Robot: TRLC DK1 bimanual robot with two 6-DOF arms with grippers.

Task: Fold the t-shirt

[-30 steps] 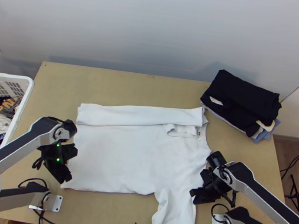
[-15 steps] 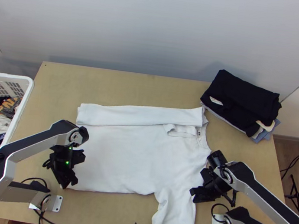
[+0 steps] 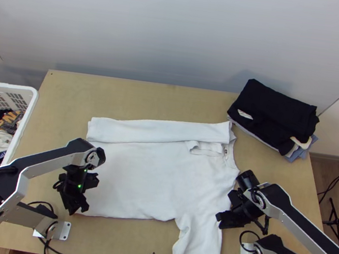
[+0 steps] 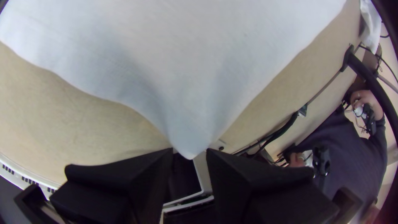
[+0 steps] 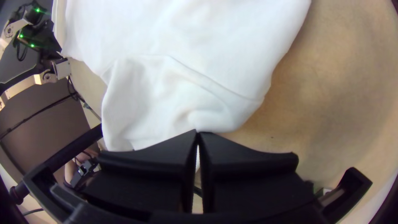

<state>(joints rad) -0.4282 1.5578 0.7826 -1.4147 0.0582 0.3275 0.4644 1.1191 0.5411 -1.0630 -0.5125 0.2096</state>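
At the t-shirt, left end effector slightly parted, right end effector gripping cloth.

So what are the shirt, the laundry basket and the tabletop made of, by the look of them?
T-shirt: soft matte knit, probably cotton; it drapes and creases softly, no shine. Blend possible.
Basket: likely smooth moulded plastic; rounded white rim, regular slots in the wall.
Tabletop: wood or wood-look board, dull finish; pale tan, flat. Laminate can't be ruled out.
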